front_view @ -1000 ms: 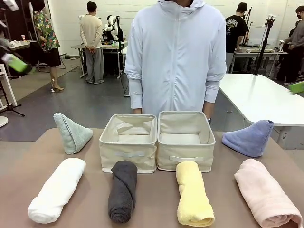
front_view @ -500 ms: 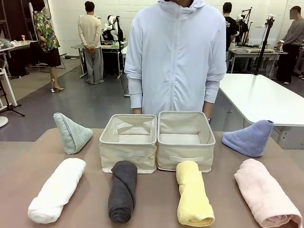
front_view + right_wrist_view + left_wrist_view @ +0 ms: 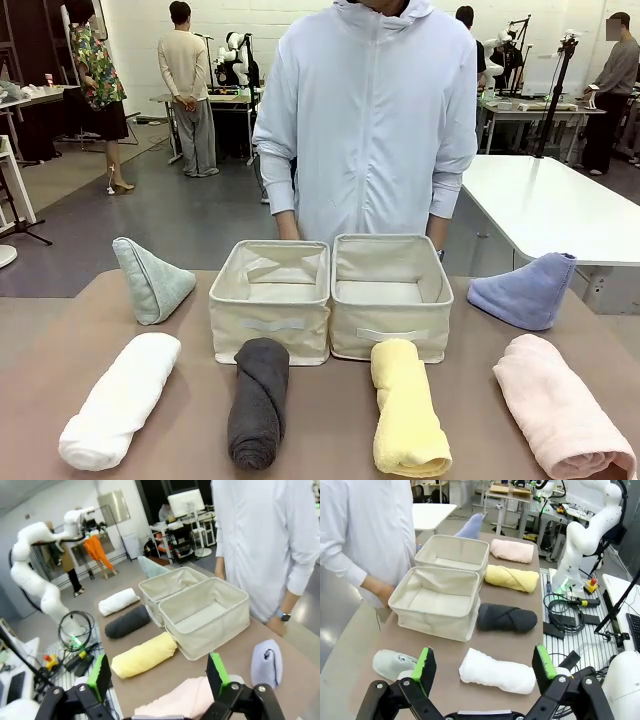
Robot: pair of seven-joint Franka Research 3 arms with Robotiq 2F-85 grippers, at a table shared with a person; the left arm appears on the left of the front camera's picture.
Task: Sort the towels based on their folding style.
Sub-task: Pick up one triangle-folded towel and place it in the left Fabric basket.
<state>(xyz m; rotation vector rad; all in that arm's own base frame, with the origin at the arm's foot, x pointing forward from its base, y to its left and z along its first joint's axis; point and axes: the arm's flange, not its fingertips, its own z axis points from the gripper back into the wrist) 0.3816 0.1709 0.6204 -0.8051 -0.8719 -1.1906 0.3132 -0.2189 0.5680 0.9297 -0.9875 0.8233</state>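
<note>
**Item:** six towels, unsorted, on the brown surface [image 3: 330,440]. Clock bearings are taken from the middle of the bins in the front view.

**Rolled, four, in the near row:**
- white roll [image 3: 120,400] at 8 o'clock
- dark grey roll [image 3: 258,400] at 7, far end just beside the left bin [image 3: 268,325]
- yellow roll [image 3: 408,408] at 5, far end just beside the right bin [image 3: 390,322]
- pink roll [image 3: 560,410] at 4

**Cone-folded, two:**
- green-grey cone [image 3: 150,280] at 9
- blue cone [image 3: 525,290] at 3

**Bins:** cream fabric, side by side and touching, both empty. A person [image 3: 370,120] stands at 12, close behind them.

**Left pincer** [image 3: 483,661]: jaws wide, gripping nothing, held high over the white roll's end of the surface.

**Right pincer** [image 3: 158,670]: jaws wide, gripping nothing, held high over the pink roll's end.

**Step in hand, as judged:** the opening one, since no towel is binned yet.

**Next move:** one pincer should come down across a roll's short width and close on the soft terry. It then carries the roll to a bin kept for rolls. Cones go to the other bin.
</note>
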